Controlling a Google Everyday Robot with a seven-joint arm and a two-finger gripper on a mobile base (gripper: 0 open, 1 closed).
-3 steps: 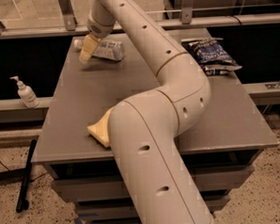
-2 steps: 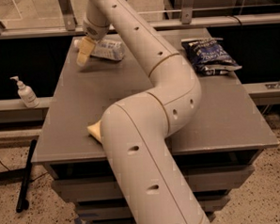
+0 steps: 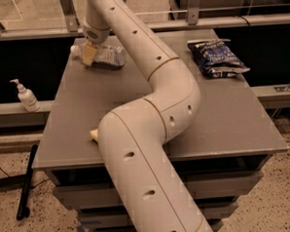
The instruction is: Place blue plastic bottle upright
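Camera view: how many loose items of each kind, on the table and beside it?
Bottles: 2, the blue plastic bottle lying on the table, the pump bottle left of it.
Bags: 1, the dark blue snack bag.
Sponges: 1, the yellow sponge, mostly behind the arm.
Total: 4.
The gripper is at the lying bottle's cap end.

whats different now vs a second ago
The arm swung its elbow left, so it now hides nearly all of the yellow sponge. The claw dipped slightly at the cap end of the blue plastic bottle. The bottle still lies on its side; the snack bag and pump bottle stayed put.
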